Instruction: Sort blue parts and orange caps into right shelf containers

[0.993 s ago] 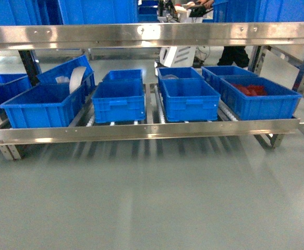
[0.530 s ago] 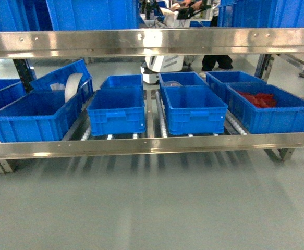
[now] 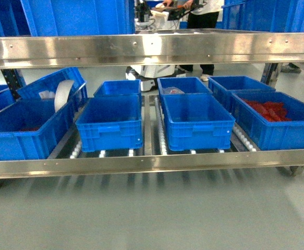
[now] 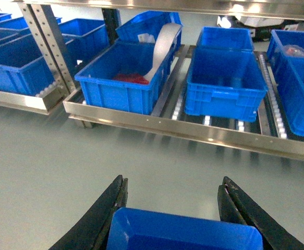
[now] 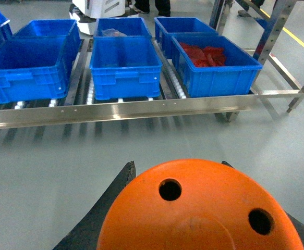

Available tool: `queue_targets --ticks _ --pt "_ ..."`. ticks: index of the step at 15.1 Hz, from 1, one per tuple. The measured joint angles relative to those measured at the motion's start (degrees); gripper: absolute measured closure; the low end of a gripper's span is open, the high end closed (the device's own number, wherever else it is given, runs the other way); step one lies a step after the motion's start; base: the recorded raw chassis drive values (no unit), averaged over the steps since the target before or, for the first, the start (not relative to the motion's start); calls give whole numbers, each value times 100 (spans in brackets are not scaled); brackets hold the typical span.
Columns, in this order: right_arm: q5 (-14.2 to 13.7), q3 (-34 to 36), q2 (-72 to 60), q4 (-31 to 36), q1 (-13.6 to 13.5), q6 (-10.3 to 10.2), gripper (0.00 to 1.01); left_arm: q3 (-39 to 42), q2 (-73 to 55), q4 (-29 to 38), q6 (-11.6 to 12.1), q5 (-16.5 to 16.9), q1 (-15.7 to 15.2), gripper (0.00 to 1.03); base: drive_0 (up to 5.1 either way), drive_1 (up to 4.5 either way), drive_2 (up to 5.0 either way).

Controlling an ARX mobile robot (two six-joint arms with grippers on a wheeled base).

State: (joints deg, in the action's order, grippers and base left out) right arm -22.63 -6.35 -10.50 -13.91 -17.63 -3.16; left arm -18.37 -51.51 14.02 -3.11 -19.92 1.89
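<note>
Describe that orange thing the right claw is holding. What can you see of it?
The orange cap fills the bottom of the right wrist view. It looks like smooth, matte plastic with a rounded edge and a flat top. Two small round holes show in that top. It sits between the dark fingers of the right gripper, which press against its sides. Its lower part is out of frame.

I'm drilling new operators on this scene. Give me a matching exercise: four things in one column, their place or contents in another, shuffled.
Things:
1. orange cap
2. blue part
3. far-right crate
4. front-left crate

Places or contents:
A. between the left gripper's fingers
B. holds red pieces
C. a white strip leans over its back rim
D. between the right gripper's fingers

Pairs: 1-D, 2-A, 3-B, 4-C
</note>
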Motion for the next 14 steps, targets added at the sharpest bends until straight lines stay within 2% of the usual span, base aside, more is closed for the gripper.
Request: queue_targets --ticks 14 --pt "-2 11 -4 -2 0 0 59 -2 -7 9 0 7 0 58 0 398 -398"
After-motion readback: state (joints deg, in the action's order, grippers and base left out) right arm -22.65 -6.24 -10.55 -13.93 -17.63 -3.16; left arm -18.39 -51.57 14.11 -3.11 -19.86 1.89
